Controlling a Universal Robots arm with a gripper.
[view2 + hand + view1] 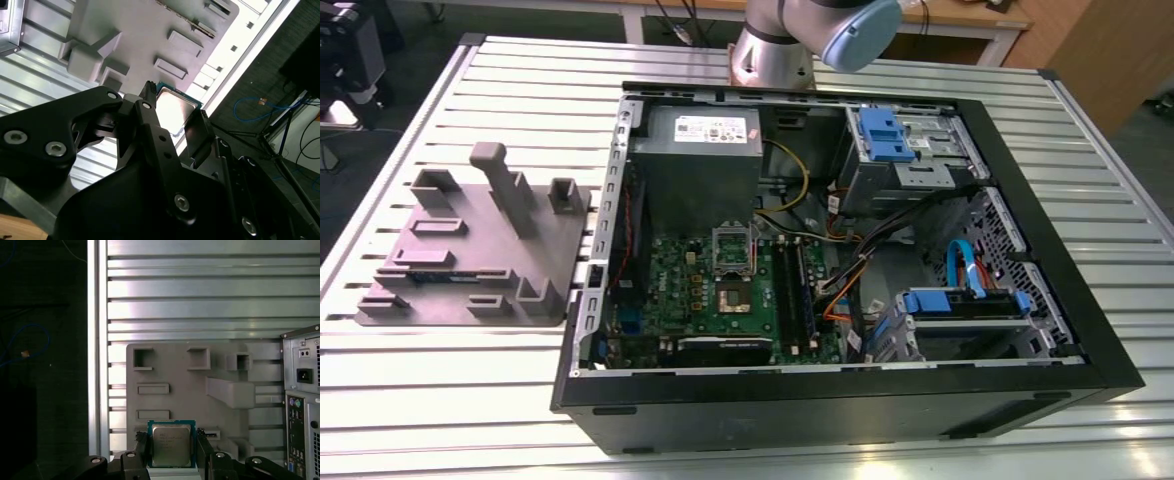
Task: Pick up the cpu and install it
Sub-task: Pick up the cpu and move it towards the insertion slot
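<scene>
Gripper: black fingers pinch the cpu by two opposite edges (metal top toward the first wrist camera); the gripper body is cut off at the frame edge.
Cpu backdrop: grey fixture block lies behind it in both wrist views.
Exterior view's left: fixture block on the slatted table.
Arm: cut off by the upper edge.
Exterior view's right: open computer case; socket on its green board is plainly visible.
Second wrist view: a finger hides part of the cpu.
</scene>
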